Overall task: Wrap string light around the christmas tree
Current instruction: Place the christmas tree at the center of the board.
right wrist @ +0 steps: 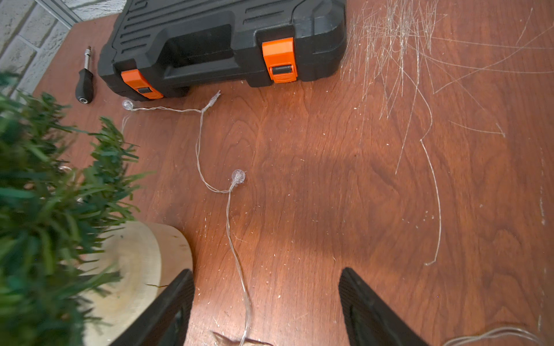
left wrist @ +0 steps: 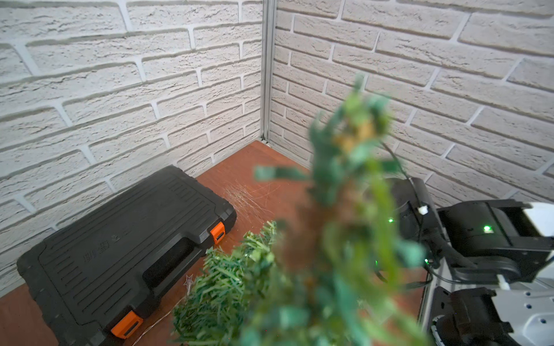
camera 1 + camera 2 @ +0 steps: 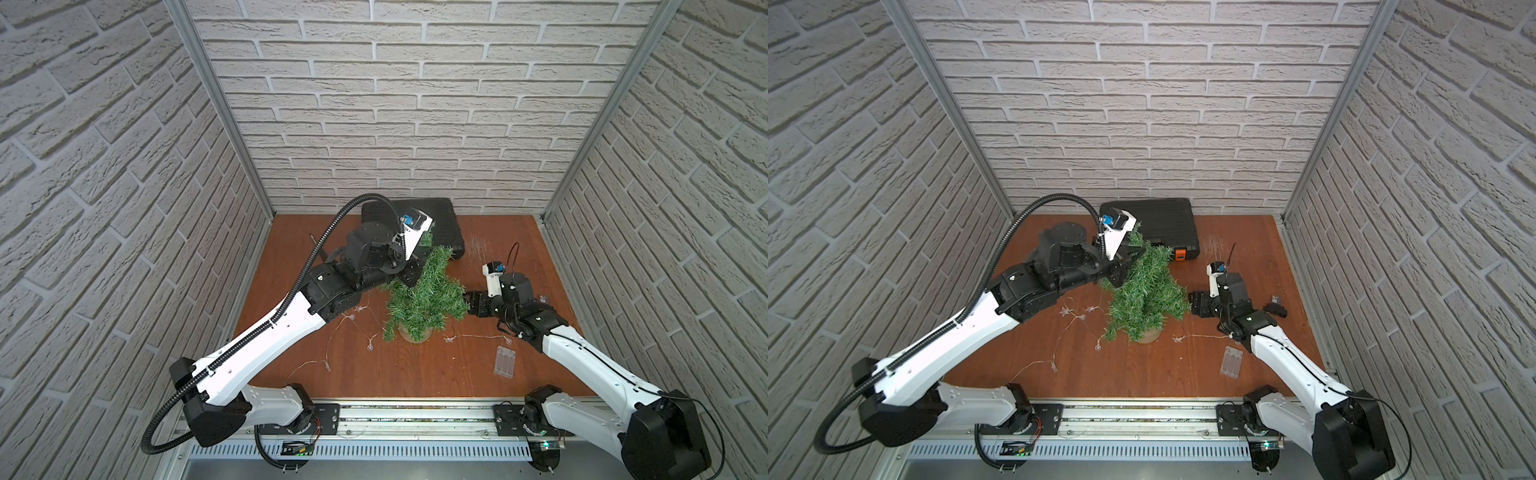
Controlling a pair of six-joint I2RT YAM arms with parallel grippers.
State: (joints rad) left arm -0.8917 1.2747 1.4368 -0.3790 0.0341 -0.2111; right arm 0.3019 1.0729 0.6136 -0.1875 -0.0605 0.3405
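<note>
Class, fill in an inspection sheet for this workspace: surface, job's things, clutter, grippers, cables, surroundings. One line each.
Surface: brown wood table, with a scratched patch by the case.
Job's things: tree in its pot mid-table; string light mostly lying on the table around it; battery box near the right arm.
Clutter: black case at the back wall; screwdriver handle beside it.
Grippers: left gripper shut at the treetop, grip hidden by needles; right gripper open, held above the table by the tree's right side.
Cables: ribbed black hose along the left arm; thin black lead at the right wrist.
Surroundings: white brick-pattern walls on three sides.
</note>
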